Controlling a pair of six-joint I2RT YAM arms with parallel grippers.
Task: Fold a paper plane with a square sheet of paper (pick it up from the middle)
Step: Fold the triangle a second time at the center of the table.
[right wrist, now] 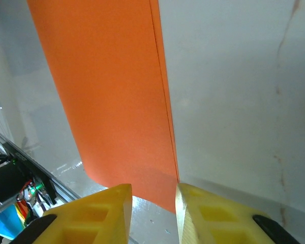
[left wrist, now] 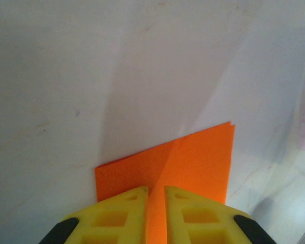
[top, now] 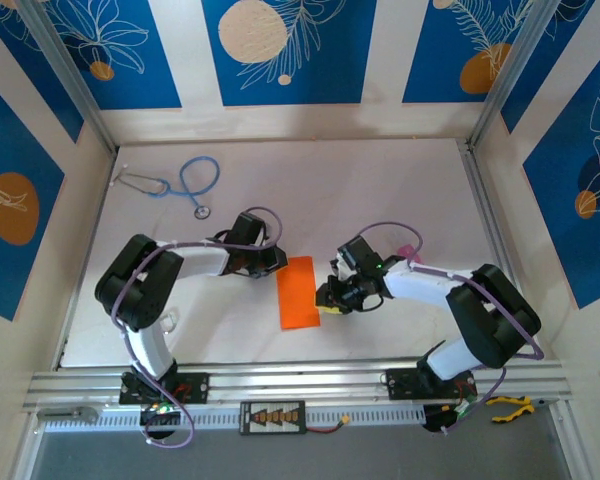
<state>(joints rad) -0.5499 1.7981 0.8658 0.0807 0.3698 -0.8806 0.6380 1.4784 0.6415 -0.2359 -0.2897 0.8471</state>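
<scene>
**Left jaws slightly open over the folded orange sheet, right jaws apart at its near corner**

Start at the far left of your table (top: 380, 190): the blue stethoscope (top: 202, 211) lies there, well apart from the work.

Next you meet the left gripper (top: 276, 262), reaching in from the left to the far left corner of the sheet of paper (top: 300, 292). In your left wrist view its yellow fingers (left wrist: 123, 216) stand almost together, with only a thin strip of orange between them. The paper lies flat beneath that slot, and the left jaws are not clamped on the sheet.

The sheet itself is bright orange and lies near the middle of the table between the two grippers. It is doubled over into a long rectangle, and the doubled layers show along one long edge in the right wrist view.

On the right, the right gripper (top: 327, 298) sits at the sheet's near right corner. Its yellow fingers (right wrist: 208, 218) stand visibly apart, and the paper's corner reaches into the gap without being squeezed.

Just beyond that arm you can see a small pink thing (top: 408, 250) on the table.
</scene>
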